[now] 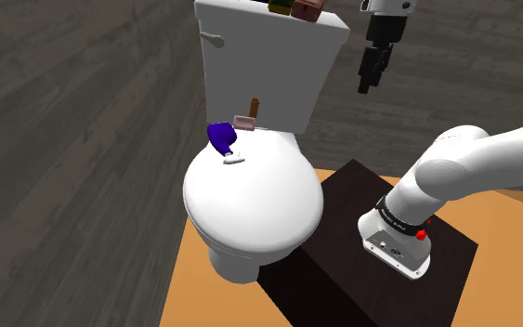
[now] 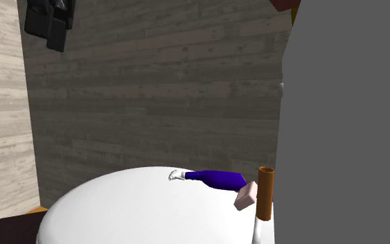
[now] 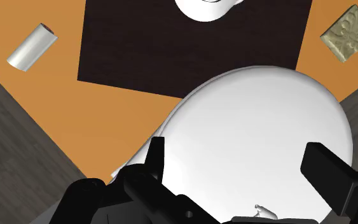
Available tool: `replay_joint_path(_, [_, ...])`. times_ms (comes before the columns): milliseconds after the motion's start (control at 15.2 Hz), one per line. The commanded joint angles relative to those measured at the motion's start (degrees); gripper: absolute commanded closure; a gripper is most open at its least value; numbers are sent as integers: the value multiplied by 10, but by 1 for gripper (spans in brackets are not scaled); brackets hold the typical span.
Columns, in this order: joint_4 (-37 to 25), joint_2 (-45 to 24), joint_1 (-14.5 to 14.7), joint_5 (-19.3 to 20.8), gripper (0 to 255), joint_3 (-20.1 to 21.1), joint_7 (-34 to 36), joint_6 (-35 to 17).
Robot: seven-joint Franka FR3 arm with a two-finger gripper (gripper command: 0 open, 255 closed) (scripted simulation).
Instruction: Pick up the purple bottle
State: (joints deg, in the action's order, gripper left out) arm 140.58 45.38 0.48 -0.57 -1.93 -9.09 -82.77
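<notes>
Approach stage, no grasp made. I had the tool (image 1: 369,84) high in the air, its two fingers (image 3: 156,149) standing apart with nothing between them. It hung over the closed toilet lid (image 1: 250,200), level with the top of the tank (image 1: 259,56).

The bottle (image 1: 220,137) lay on its side on the lid, well below the tool and off to one side of it. Its body was deep purple and its white cap (image 1: 234,159) pointed away from the tank. In the second exterior view the tool (image 2: 51,31) sat far above the bottle (image 2: 214,179).

A pink block (image 2: 245,196) lay just beside the bottle's base, and a brown tube (image 2: 265,184) stood upright next to the block, both farther from the tool than the cap end was.

I judged that the next move called for three things:
- A long descent toward the lid.
- A sideways shift to bring the bottle under the tool.
- A turn of the wrist, so that the fingers would straddle the purple body across its width.

Closing nearer the cap than the base seemed the safer choice, clear of the block and tube. I also judged that the bottle might roll on the domed lid if a finger nudged it first.
</notes>
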Motion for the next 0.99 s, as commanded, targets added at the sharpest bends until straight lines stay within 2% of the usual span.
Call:
replay_joint_path(0, [0,0,0,0,0,0,0,0])
replay_joint_path(462, [41,-74,15,-50,0,61,88,-137])
replay_joint_path(924, [37,-193,25,-79,0,119,171,-276])
